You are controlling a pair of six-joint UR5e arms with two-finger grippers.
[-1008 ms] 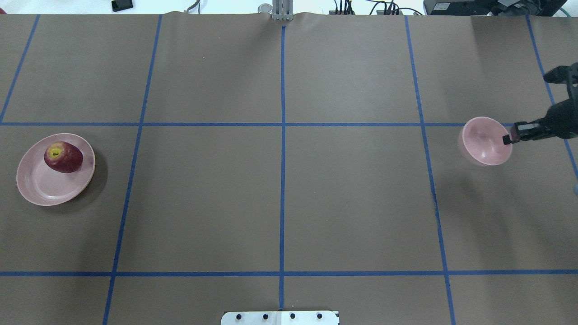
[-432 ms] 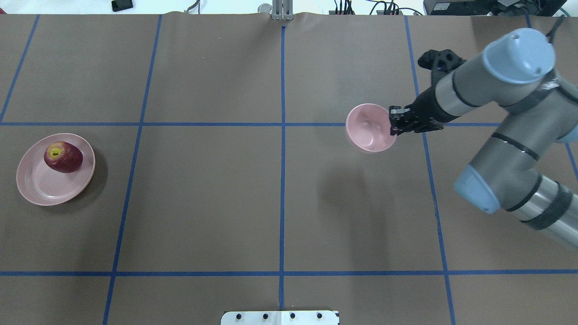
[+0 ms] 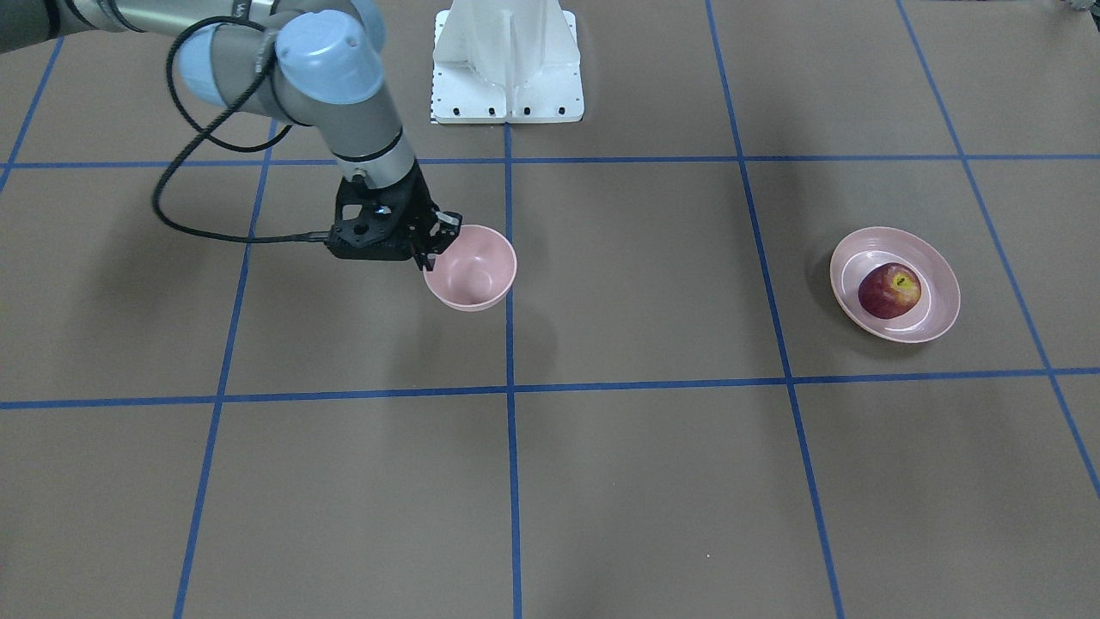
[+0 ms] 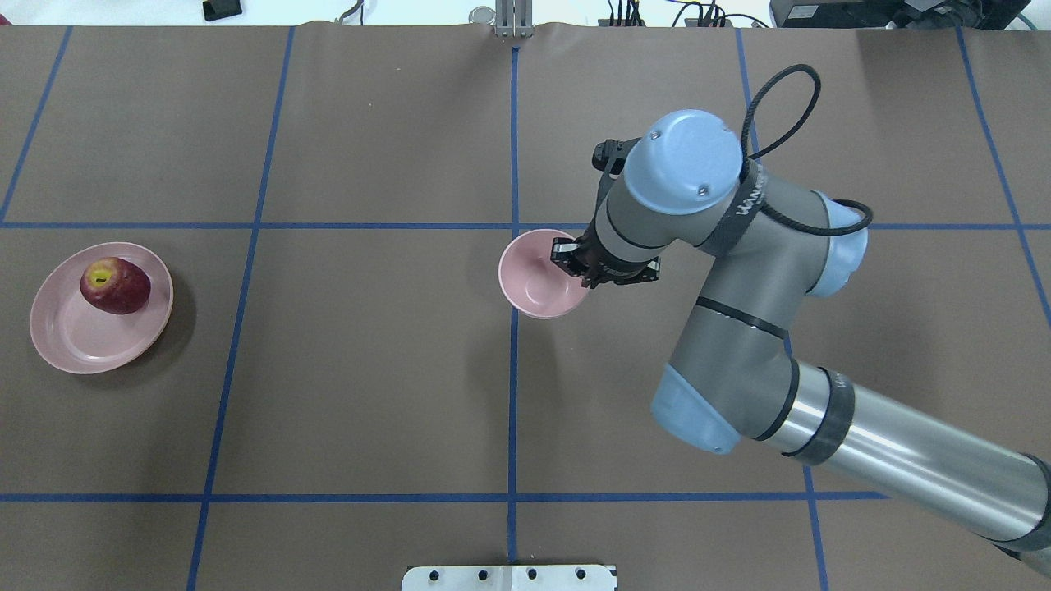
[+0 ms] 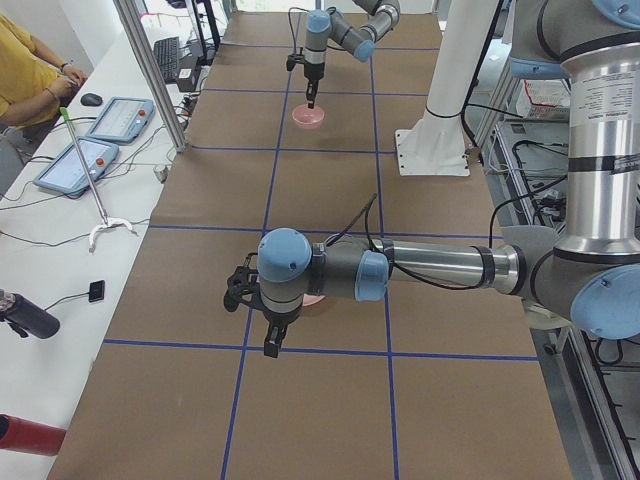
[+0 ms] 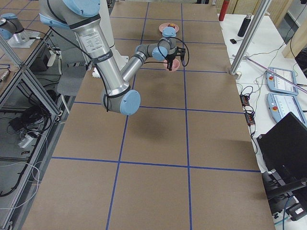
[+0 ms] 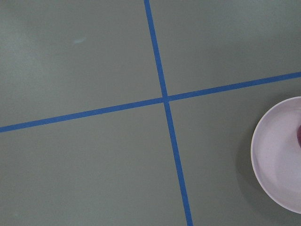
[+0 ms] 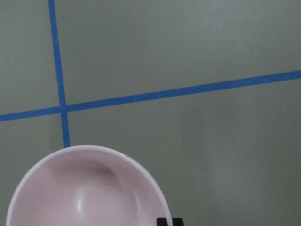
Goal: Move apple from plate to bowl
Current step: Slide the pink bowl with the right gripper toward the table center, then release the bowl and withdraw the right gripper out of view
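The dark red apple [image 4: 115, 286] [image 3: 889, 291] lies on the wide pink plate [image 4: 78, 341] [image 3: 941, 320] at the table's left end. My right gripper [image 4: 571, 261] [image 3: 434, 245] is shut on the rim of the small pink bowl [image 4: 534, 283] [image 3: 477, 273]. It holds the bowl a little above the table at the centre line. The right wrist view shows the bowl [image 8: 84, 193] from above, empty. My left gripper [image 5: 270, 347] shows only in the exterior left view, so I cannot tell if it is open. Its wrist view catches the plate's edge [image 7: 277, 160].
Blue tape lines divide the brown table into squares. The white robot base [image 3: 507, 60] stands at the table's near middle edge. A side desk with tablets [image 5: 95, 140] and a metal post [image 5: 150, 70] lies beyond the far edge.
My right arm has carried the bowl from the table's right end leftward to the centre line. The apple and plate have not moved.
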